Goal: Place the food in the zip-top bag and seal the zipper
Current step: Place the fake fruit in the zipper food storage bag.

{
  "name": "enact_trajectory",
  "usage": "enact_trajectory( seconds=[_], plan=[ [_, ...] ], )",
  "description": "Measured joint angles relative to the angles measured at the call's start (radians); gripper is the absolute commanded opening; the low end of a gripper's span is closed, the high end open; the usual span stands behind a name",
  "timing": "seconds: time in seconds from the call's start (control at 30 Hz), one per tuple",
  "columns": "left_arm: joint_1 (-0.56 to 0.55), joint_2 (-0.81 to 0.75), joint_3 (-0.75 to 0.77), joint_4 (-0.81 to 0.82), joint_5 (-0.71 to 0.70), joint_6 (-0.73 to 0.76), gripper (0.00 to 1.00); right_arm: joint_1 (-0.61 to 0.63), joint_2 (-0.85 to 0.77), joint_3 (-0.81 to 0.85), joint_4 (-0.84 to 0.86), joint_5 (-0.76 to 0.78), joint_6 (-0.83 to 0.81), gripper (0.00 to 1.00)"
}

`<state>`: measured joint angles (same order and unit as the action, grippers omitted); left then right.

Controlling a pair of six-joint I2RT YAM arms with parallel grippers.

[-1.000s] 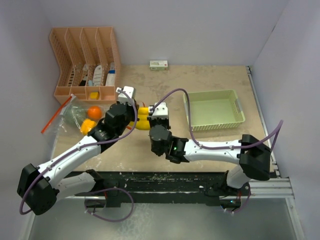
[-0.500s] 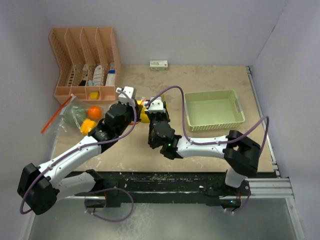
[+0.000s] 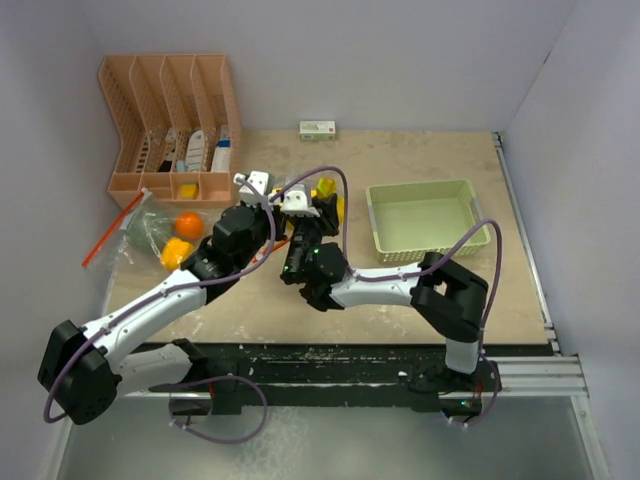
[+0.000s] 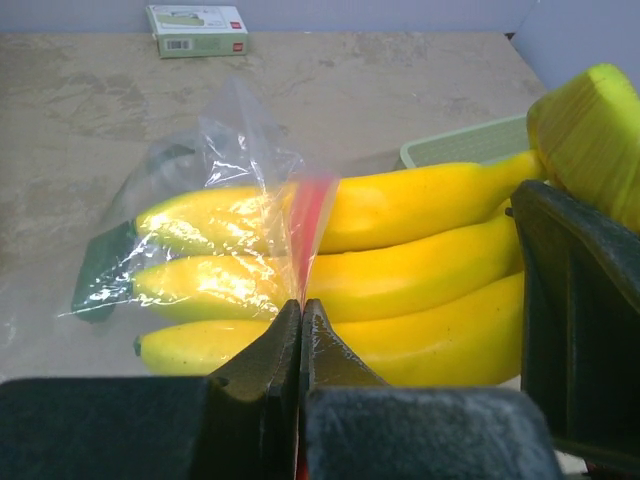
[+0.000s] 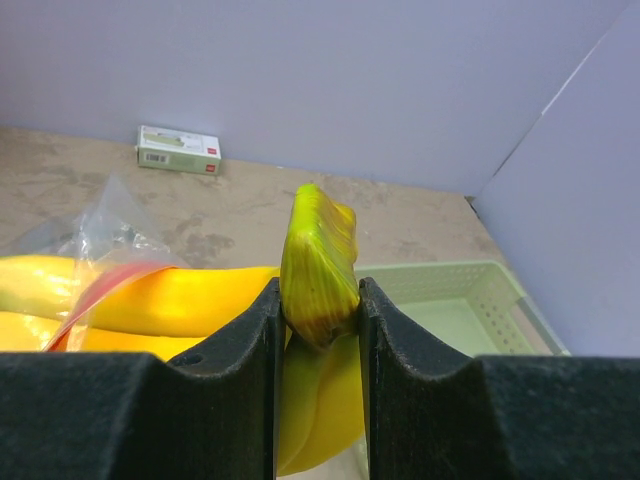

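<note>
In the middle of the table, the two arms meet over a bunch of yellow toy bananas (image 4: 410,250). The left gripper (image 4: 300,325) has its jaws pressed together on the red zipper strip (image 4: 308,215) of the clear zip-top bag (image 4: 205,165), holding the mouth up. The right gripper (image 5: 318,295) is clamped on the bunch's ribbed yellow-green stem (image 5: 318,250). The far tips of the bananas sit under the bag's film and the rest is outside it. An orange (image 3: 188,223) and other pieces lie in the bag at the left, and the pale green tray (image 3: 386,228) stands to the right. We judge the bananas light, stiff and smooth. The stem is the surest hold on them. The bag is limp and slippery, so it is best gripped at its firmer zipper edge.
</note>
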<state>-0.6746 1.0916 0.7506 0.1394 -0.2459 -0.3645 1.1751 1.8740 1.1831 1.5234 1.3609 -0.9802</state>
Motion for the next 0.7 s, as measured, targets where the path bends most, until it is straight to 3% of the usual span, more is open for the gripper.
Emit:
enact_trajectory(
  seconds=[0.3, 0.4, 0.57, 0.7],
  plan=[
    [0.000, 0.062, 0.027, 0.106, 0.014, -0.009, 0.00, 0.086, -0.095, -0.071, 0.003, 0.027, 0.023, 0.00],
    [-0.002, 0.063, 0.084, 0.103, 0.035, -0.014, 0.00, 0.107, -0.225, -0.174, -0.035, -0.012, 0.195, 0.00],
    [-0.002, 0.051, 0.163, 0.145, 0.082, -0.040, 0.00, 0.069, -0.471, -0.202, -0.482, -0.217, 0.631, 0.00],
    [-0.001, 0.044, 0.164, 0.154, 0.113, -0.063, 0.00, 0.034, -0.476, -0.202, -0.590, -0.294, 0.766, 0.00]
  ],
)
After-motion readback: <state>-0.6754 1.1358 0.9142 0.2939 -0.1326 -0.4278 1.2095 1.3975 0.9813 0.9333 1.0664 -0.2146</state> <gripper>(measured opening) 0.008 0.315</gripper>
